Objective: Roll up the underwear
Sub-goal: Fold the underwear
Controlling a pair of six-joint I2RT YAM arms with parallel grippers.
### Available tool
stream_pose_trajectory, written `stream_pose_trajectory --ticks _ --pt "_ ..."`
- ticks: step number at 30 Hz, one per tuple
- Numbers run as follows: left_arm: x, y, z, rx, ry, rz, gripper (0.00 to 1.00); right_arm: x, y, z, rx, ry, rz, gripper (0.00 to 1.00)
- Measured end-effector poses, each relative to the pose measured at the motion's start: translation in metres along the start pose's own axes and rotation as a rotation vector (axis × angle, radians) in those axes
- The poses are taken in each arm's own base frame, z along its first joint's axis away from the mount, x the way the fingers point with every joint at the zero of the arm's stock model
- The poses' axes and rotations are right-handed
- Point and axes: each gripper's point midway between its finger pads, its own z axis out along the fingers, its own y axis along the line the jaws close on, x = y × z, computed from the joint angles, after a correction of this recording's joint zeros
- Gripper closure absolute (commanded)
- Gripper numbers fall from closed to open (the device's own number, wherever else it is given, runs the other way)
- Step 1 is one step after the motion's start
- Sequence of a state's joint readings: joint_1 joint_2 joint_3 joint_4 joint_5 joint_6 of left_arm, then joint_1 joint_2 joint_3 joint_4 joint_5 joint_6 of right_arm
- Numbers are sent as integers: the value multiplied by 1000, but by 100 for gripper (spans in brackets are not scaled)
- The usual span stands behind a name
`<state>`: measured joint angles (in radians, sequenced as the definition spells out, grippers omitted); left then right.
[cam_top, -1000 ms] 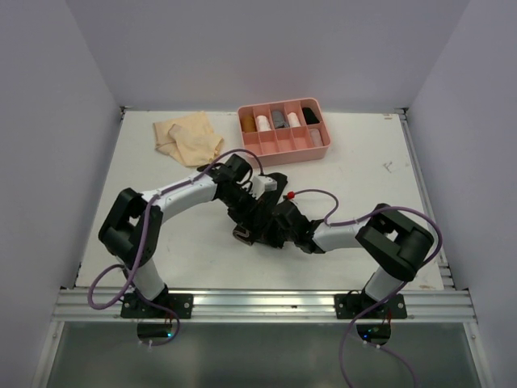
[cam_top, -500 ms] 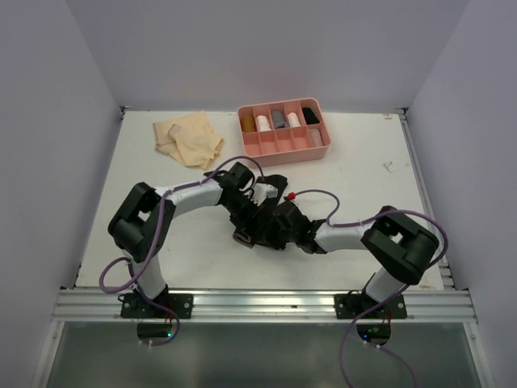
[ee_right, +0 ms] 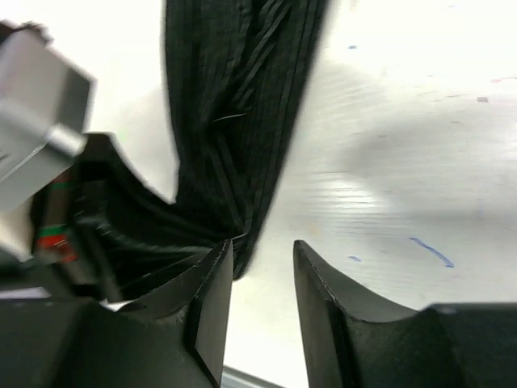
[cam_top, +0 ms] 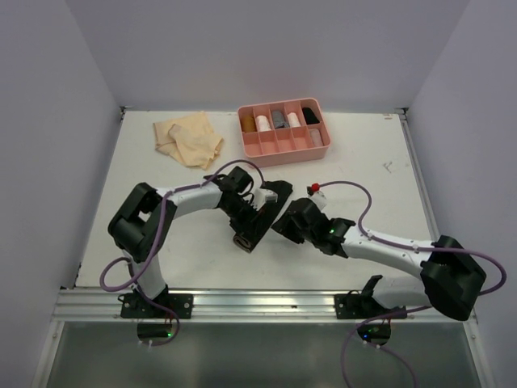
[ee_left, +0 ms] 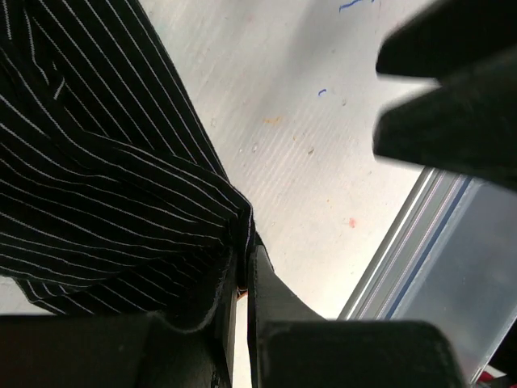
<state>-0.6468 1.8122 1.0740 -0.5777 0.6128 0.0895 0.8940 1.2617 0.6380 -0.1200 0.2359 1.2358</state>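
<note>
The black pinstriped underwear (ee_left: 97, 162) lies bunched on the white table in the middle of the top view (cam_top: 257, 217). My left gripper (ee_left: 245, 252) is shut on its edge, the cloth pinched between the two fingers (cam_top: 246, 230). To its right, my right gripper (ee_right: 260, 250) stands open just off the cloth (ee_right: 234, 97), with nothing between its fingers; its left finger (ee_right: 214, 279) sits beside the cloth's hem (cam_top: 283, 225). A pale tan underwear (cam_top: 190, 139) lies flat at the back left.
A pink divided tray (cam_top: 279, 150) stands at the back centre, holding several rolled pieces in its rear compartments. The metal rail of the table's near edge (ee_left: 404, 250) runs in front of the left gripper. A red-tipped cable (cam_top: 315, 187) loops over the right arm.
My right gripper has opened, let go of the black underwear and drawn back to the right, its arm stretching out low. The left gripper stays clamped on the cloth.
</note>
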Motion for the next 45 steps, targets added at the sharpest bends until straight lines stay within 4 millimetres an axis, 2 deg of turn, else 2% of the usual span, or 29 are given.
stream_pose_trajectory --ticks 5,9,12,14,21,33,42,45 --pt "8 1 -3 -11 22 50 89 -8 -24 4 107 -27 -4 58" --pt "22 1 -8 -30 43 84 85 -39 -39 10 146 -81 68 65" --pt "30 1 -10 -34 52 107 84 -59 -46 12 161 -117 96 64" --pt "32 1 -10 -33 55 117 84 -64 -45 14 161 -113 89 62" --pt "33 1 -11 -31 58 137 84 -63 -19 36 106 -65 65 62" --pt "34 1 -11 -32 58 138 84 -58 -14 74 127 -31 36 57" --pt "34 1 -11 -32 58 138 84 -60 -8 88 129 -24 19 49" --pt "34 1 -11 -32 58 138 84 -60 -7 94 135 -15 16 50"
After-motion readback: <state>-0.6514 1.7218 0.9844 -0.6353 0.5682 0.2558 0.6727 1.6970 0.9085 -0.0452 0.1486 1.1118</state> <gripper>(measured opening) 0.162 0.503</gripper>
